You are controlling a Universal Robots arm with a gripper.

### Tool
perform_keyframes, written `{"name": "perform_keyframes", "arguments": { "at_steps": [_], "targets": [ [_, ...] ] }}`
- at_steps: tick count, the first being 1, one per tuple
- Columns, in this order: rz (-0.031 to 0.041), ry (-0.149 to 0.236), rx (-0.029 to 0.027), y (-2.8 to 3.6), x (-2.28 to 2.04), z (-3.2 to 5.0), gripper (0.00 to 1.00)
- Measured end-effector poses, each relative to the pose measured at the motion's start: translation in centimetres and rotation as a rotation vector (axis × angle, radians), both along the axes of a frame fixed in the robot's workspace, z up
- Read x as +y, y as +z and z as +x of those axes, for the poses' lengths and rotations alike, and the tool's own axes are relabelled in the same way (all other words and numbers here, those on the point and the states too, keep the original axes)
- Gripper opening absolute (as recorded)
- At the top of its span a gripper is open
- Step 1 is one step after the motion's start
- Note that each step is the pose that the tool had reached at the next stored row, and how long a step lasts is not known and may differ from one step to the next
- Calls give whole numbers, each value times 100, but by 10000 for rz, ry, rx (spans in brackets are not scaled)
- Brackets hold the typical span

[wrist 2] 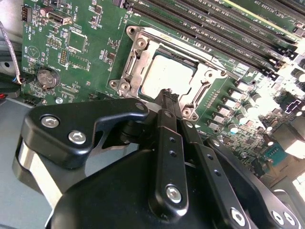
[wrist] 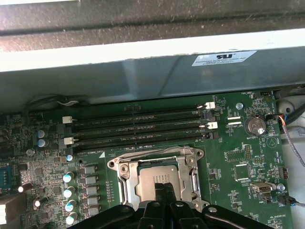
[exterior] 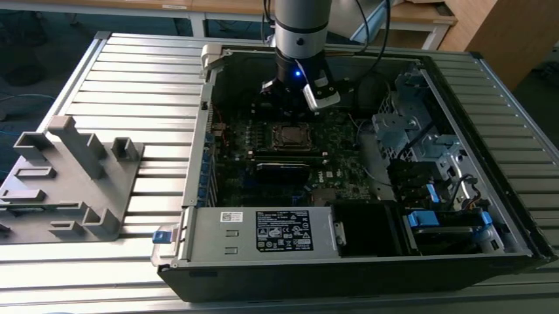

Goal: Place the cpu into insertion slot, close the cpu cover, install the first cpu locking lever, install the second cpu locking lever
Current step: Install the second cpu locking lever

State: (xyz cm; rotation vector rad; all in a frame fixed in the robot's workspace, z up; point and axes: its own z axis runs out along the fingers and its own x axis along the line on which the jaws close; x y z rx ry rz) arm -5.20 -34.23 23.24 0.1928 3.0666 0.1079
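The cpu [wrist 2: 164,78] is lying flat in the insertion slot [wrist 2: 138,71] on the green motherboard [wrist 2: 90,47], with the cpu cover [wrist: 190,155] lowered around it so its grey top is showing through the frame's window. I am holding the arm upright inside the open computer case [exterior: 489,131] in the exterior view. The gripper [wrist 2: 167,98] is pointing down with its fingers pressed together, empty, the tips hovering at the socket's edge in both wrist views. Long black memory slots [wrist: 138,126] are lying just beside the socket. A grey fixture [exterior: 70,176] is sitting well apart on the slatted table [exterior: 131,72].
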Motion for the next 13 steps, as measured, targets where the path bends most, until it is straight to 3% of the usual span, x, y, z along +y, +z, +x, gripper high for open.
{"name": "perform_keyframes", "arguments": {
  "at_steps": [13],
  "targets": [
    [1,0,-1,70,0,0,11]
  ]
}}
